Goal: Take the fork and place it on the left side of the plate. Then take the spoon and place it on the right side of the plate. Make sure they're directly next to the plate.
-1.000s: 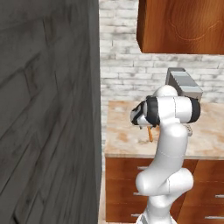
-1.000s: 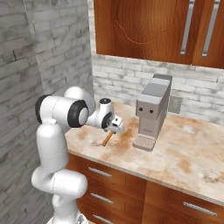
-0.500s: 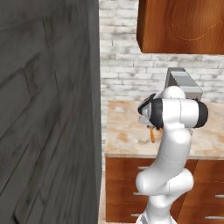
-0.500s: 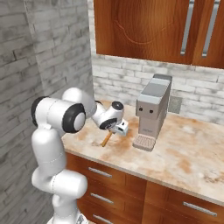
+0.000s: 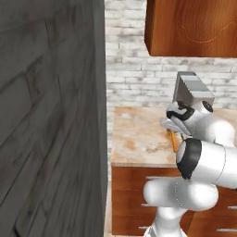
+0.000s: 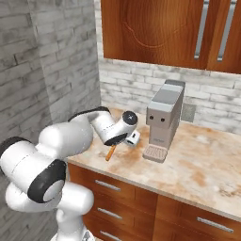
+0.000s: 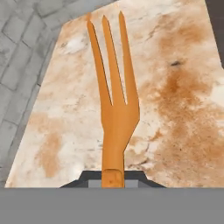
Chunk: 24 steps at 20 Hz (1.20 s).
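Observation:
My gripper (image 7: 113, 178) is shut on the handle of the orange-brown fork (image 7: 113, 100), whose tines point away from the hand over the marbled counter (image 7: 175, 96). In the right base view the fork (image 6: 111, 152) slants down and left from the gripper (image 6: 126, 141), just above the counter to the left of the coffee machine. From the left base view the fork (image 5: 174, 141) shows as a thin orange strip below the gripper (image 5: 178, 129), partly hidden by the arm. The plate and the spoon are out of view.
A grey coffee machine (image 6: 162, 120) stands on the counter (image 6: 202, 164) right of the gripper, against the brick backsplash. A dark grey wall (image 5: 51, 115) closes off the counter's left end. Wooden cabinets (image 6: 160, 28) hang overhead.
The jaws have closed on the fork's handle. The arm's elbow and shoulder have swung down and toward the cameras while the hand stayed over the same part of the counter.

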{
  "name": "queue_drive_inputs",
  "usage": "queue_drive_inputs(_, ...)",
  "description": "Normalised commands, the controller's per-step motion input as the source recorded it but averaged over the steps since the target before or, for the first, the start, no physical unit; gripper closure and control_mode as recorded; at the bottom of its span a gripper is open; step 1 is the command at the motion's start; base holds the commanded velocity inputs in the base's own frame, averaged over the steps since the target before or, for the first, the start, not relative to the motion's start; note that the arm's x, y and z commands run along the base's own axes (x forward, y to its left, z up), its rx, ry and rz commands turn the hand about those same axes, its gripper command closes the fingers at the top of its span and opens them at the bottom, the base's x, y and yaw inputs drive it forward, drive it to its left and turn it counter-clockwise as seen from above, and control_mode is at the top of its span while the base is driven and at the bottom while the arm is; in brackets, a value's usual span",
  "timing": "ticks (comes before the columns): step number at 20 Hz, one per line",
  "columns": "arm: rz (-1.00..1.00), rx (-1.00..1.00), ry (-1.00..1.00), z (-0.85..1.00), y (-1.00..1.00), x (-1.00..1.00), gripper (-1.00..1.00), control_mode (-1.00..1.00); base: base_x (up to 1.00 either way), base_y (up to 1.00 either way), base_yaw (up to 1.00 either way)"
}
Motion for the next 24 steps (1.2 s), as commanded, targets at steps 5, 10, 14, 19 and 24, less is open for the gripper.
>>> queue_drive_inputs(5,0.0,0.0,-0.07,1.0,0.0,-0.79,1.0,-1.0,0.0,0.0,0.0)
queue_drive_inputs(10,0.0,0.0,-0.01,1.0,0.0,-0.74,1.0,-1.0,0.0,0.0,0.0)
queue_drive_inputs(14,-0.02,0.0,0.02,1.0,-0.17,-0.48,1.0,-1.0,0.0,0.0,0.0)
queue_drive_inputs(19,-0.03,0.0,0.0,1.0,-0.2,-0.31,1.0,-1.0,0.0,0.0,0.0)
queue_drive_inputs(24,-0.02,0.0,0.0,0.2,-0.02,-0.06,1.0,1.0,-0.32,-0.17,-0.1)
